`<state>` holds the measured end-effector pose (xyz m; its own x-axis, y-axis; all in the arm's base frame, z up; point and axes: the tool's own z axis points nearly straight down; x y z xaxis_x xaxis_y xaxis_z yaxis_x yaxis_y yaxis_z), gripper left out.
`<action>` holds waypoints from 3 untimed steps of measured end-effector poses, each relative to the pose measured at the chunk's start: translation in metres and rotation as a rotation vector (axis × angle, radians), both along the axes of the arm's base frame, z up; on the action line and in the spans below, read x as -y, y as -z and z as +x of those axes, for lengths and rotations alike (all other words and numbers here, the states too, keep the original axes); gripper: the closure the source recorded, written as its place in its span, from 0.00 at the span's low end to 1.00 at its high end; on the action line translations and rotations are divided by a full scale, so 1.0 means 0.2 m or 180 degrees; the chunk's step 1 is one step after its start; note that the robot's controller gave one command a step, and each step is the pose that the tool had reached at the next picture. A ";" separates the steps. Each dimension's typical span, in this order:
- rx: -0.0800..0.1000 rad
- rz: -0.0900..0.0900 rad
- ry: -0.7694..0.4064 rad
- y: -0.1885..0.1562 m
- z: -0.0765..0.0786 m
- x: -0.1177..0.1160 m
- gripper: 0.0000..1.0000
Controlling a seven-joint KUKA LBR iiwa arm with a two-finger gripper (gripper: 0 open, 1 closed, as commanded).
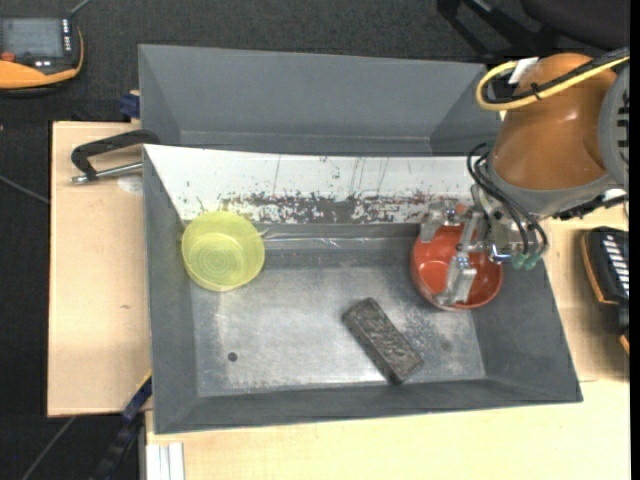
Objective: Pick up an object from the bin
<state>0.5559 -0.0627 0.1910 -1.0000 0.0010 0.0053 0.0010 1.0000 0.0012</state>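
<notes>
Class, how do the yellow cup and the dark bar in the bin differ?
The yellow cup is round and bright; the dark bar is flat, long and grey-black. The cup sits at the left back of the bin; the bar lies aslant near the front. Both lie clear of the gripper.

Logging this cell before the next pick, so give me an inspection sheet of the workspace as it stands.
Surface: grey metal bin, floor scuffed, reddish specks along the back wall.
Job's things: red round container at the right, under the gripper.
Clutter: yellow cup at the left; dark grey bar lying flat near the front.
Grippers: gripper over the red round container.
Cables: black cables looped at the wrist.
Surroundings: orange and black device beyond the far left corner.
</notes>
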 end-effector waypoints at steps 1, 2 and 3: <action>0.0004 0.0006 -0.0774 0.48 0.19 0.20 0.00; 0.0015 0.0004 -0.0776 0.47 0.20 0.19 1.00; 0.0014 0.0004 -0.0777 0.47 0.20 0.19 0.00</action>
